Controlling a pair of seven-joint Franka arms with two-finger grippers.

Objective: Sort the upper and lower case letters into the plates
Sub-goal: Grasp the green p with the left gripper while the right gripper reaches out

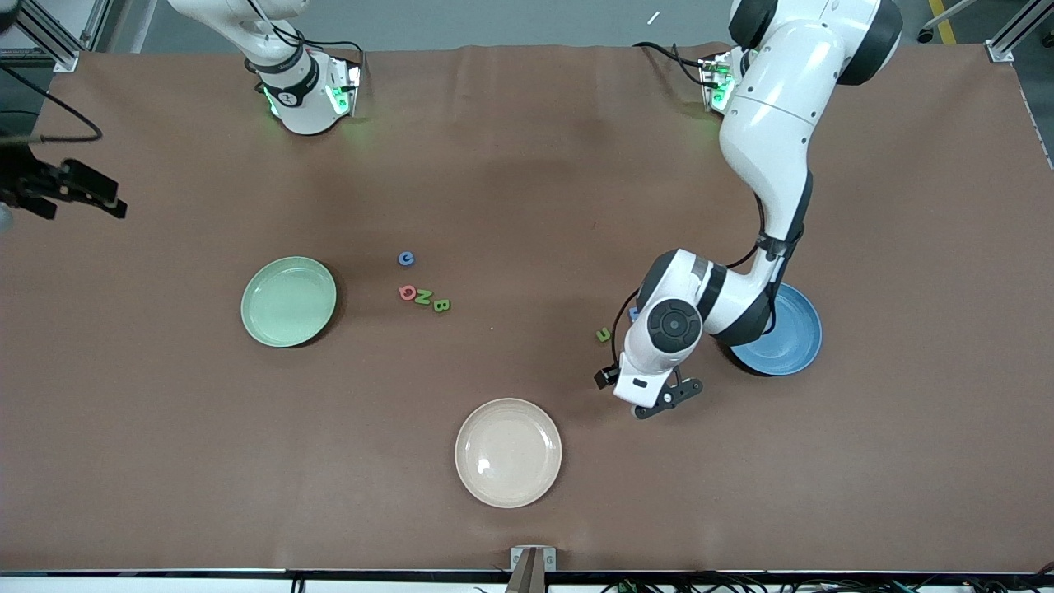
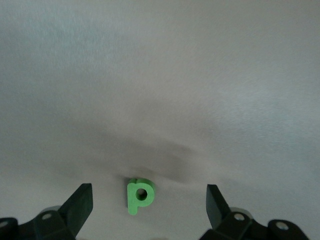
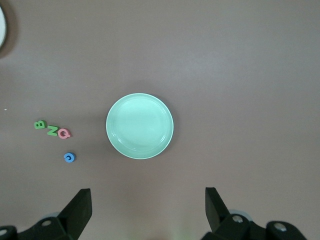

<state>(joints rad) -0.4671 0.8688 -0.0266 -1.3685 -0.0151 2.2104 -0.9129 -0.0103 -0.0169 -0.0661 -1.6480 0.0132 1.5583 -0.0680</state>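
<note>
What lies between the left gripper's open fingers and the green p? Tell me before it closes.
Nothing visible does. In the left wrist view the green p lies flat on bare table between the open fingers of the left gripper, with clear gaps on both sides. The right gripper is moving, open, above the mint plate.

Green p (image 2: pixel 138 196), mint plate (image 3: pixel 140 126), brownish table (image 1: pixel 165 461).
</note>
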